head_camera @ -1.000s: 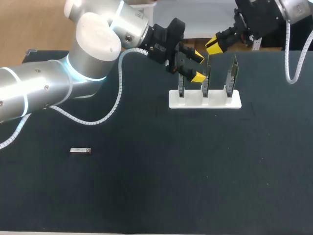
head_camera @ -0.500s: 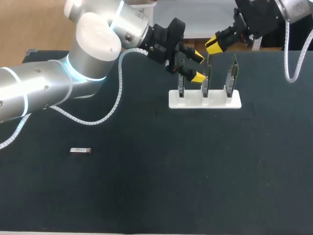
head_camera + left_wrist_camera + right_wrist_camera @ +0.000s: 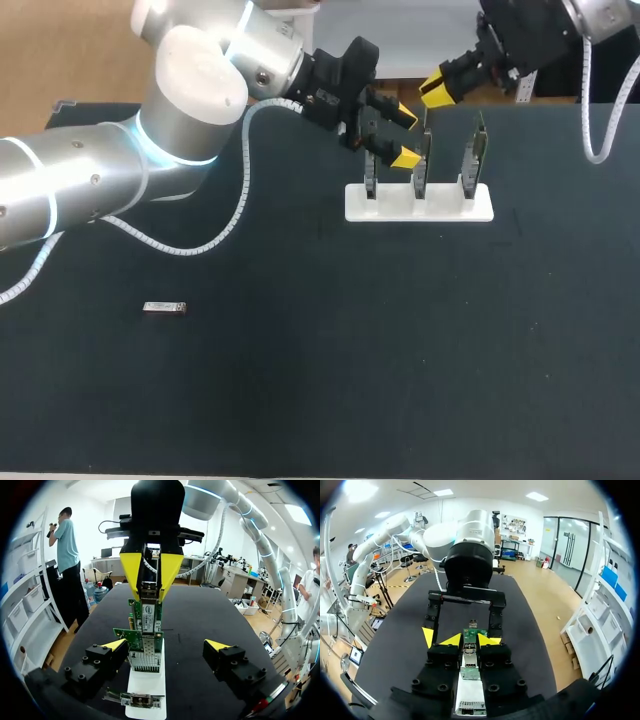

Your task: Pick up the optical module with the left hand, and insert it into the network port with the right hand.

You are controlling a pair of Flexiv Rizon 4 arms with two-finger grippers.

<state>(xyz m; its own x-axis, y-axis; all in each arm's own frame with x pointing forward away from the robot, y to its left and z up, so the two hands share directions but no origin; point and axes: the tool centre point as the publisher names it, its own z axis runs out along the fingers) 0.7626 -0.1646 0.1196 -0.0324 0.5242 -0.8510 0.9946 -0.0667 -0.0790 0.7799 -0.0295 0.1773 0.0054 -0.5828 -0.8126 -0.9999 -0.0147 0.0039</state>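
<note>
The right gripper (image 3: 470,641) pinches a small metal optical module (image 3: 149,587) between its fingers. It is up over the row of network cards (image 3: 420,165) at the far side of the desk (image 3: 400,350). I cannot tell which card's port it is over. The left gripper (image 3: 166,647) sits just left of it, close beside the cards. Its fingers are spread wide with nothing in them.

The step now looks like pushing the module into a port. To do it well, I think the module must line up straight with the hole first. Then it should go in slowly. A tilt could bend a card or tip the white holder (image 3: 480,210).

Room is tight there. The two grippers are near each other, the cards stand close together, and the holder is near the far edge of the desk. There is more room to move on the near side of the holder. A second module (image 3: 165,308) lies at the near left, well apart from the holder.
</note>
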